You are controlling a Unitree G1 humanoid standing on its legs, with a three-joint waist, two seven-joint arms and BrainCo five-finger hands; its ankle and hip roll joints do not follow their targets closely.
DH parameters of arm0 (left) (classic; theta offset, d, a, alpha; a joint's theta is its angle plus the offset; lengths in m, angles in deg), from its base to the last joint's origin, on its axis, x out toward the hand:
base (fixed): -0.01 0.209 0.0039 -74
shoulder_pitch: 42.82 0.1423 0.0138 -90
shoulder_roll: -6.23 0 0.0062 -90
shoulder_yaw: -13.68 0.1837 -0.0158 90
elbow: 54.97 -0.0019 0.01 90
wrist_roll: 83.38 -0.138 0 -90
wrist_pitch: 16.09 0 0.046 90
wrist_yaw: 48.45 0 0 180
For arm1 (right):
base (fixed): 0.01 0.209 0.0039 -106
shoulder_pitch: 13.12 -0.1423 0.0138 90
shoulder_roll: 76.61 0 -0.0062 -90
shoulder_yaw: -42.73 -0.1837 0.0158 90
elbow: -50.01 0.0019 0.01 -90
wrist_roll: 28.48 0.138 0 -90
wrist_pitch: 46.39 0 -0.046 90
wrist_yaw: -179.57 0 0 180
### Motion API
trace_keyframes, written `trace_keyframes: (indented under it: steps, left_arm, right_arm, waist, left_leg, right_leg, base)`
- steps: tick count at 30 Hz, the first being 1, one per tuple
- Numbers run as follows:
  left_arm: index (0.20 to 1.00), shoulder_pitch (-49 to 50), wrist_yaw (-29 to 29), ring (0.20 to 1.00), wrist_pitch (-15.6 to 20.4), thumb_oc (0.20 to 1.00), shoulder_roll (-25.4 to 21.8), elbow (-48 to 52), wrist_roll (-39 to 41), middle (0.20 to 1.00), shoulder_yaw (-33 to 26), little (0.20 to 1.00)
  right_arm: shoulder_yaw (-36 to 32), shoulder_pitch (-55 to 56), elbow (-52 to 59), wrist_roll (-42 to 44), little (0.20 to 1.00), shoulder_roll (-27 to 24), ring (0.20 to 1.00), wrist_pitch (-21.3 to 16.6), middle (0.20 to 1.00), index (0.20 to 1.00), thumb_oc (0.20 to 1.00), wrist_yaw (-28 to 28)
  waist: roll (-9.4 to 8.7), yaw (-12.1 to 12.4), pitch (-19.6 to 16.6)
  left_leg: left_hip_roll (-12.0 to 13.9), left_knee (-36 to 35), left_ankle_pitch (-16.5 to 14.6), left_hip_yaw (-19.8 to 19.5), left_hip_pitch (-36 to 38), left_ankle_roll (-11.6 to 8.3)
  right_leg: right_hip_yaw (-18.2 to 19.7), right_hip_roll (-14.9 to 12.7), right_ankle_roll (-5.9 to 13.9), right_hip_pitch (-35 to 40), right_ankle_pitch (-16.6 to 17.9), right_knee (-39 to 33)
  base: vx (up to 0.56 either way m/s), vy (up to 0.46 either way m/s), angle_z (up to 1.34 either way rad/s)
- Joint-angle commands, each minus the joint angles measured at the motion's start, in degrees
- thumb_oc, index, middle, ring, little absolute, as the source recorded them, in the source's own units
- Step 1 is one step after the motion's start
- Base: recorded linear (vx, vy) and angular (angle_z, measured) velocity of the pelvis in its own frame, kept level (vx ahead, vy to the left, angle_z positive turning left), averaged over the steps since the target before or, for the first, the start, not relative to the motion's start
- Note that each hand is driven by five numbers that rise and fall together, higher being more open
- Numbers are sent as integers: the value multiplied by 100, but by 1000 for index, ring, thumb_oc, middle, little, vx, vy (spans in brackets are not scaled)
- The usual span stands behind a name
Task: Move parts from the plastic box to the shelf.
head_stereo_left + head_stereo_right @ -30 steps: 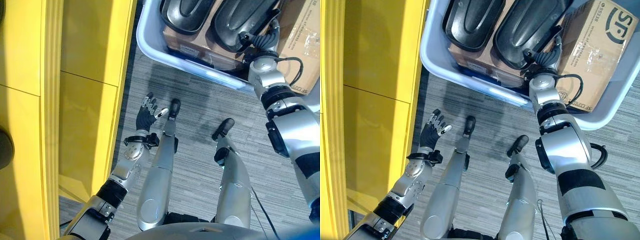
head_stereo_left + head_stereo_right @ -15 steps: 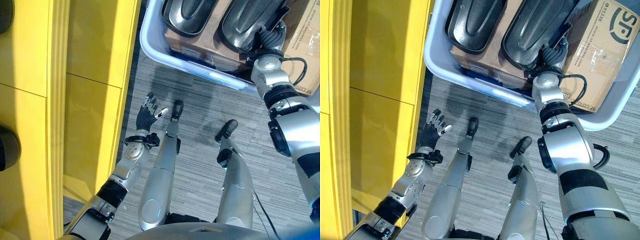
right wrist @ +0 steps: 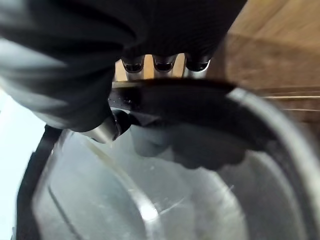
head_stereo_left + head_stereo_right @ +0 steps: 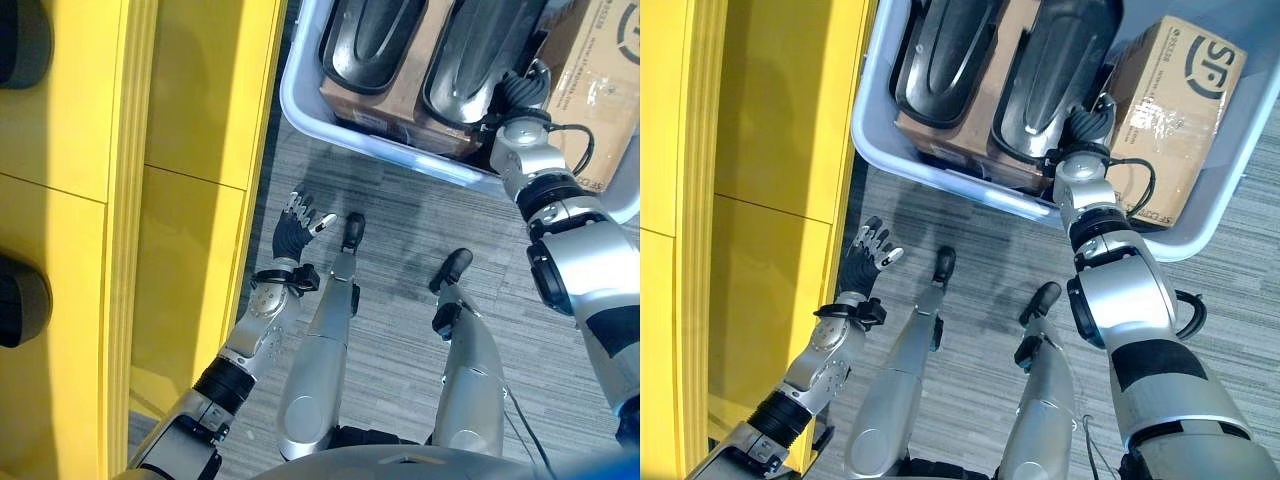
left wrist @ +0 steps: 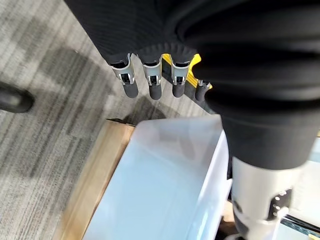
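The pale plastic box [image 4: 300, 100] stands on the floor ahead. Two black moulded parts lie in it on brown cartons, one on the left [image 4: 370, 40] and one on the right [image 4: 1055, 70]. My right hand [image 4: 1087, 125] reaches over the box's near wall to the near end of the right part. In the right wrist view the part's rim [image 3: 200, 130] runs between the fingers [image 3: 162, 64] and the thumb [image 3: 107, 130], which pinch it. My left hand [image 4: 295, 225] hangs open over the carpet beside the yellow shelf [image 4: 190, 150], fingers [image 5: 152, 85] straight, holding nothing.
A cardboard box [image 4: 1170, 110] stands in the right end of the plastic box. Two dark rounded things [image 4: 20, 300] [image 4: 25, 40] sit on the shelf at the far left. The shelf's yellow front runs close along my left arm. Grey carpet [image 4: 400, 200] lies between shelf and box.
The camera has shifted, so more of the box and shelf shows. My right hand stays at the near end of the right black part. The left hand has not moved.
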Motion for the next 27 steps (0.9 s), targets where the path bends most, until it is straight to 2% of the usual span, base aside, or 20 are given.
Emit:
trace_keyframes:
  steps: [1,14,18,22,24,25,27]
  left_arm:
    - [1000,-26,125,1000,130,1000,-273,263,19,1000,80,1000]
    - [1000,50,308,1000,25,1000,-420,68,53,1000,-70,1000]
    - [1000,105,371,1000,-21,1000,-459,45,63,1000,-155,1000]
    - [1000,258,459,1000,-88,1000,-478,1,23,1000,-264,1000]
    - [1000,262,459,1000,-89,1000,-479,3,23,1000,-265,1000]
    - [1000,394,500,1000,-141,1000,-494,5,14,1000,-346,1000]
    - [1000,508,538,1000,-170,1000,-513,15,-13,1000,-412,1000]
  right_arm:
    - [-50,213,265,340,200,90,200,-197,200,200,200,-172]
    - [-340,479,1125,1044,200,259,200,-626,200,200,200,-210]
    - [-438,726,1701,1255,200,405,200,-806,200,200,200,-211]
    - [-449,1250,2645,1414,200,633,200,-979,200,200,200,-310]
    - [-450,1259,2657,1410,200,636,200,-975,200,200,200,-304]
    - [-404,1656,3231,1415,200,780,200,-1049,200,200,200,-386]
    - [-357,1957,3638,1436,200,883,200,-1066,200,200,200,-475]
  waist:
    - [-268,109,206]
    - [-442,-25,206]
    - [-499,-78,202]
    - [-535,-164,25]
    - [-541,-173,11]
    - [-585,-234,-119]
    - [-614,-271,-220]
  left_leg:
    - [-40,619,-1231,517,558,92]
    - [107,4,-1001,606,1543,30]
    - [144,-391,-801,574,2010,17]
    - [226,-610,-731,561,2335,-2]
    - [215,-631,-700,556,2321,3]
    - [282,-751,-641,545,2466,-10]
    - [324,-823,-606,550,2567,-28]
  right_leg:
    - [248,-163,555,867,26,-625]
    - [245,-17,568,1607,154,-965]
    - [256,23,561,1886,188,-1015]
    - [234,83,537,2068,129,-1011]
    - [227,75,536,2058,153,-1031]
    - [237,122,516,2133,140,-1045]
    - [223,151,502,2219,119,-1074]
  base:
    - [-33,-55,-2]
    - [-27,-56,-6]
    - [-15,-64,-2]
    - [0,-56,-2]
    - [-1,-25,-2]
    - [14,-71,-4]
    - [9,-77,-2]
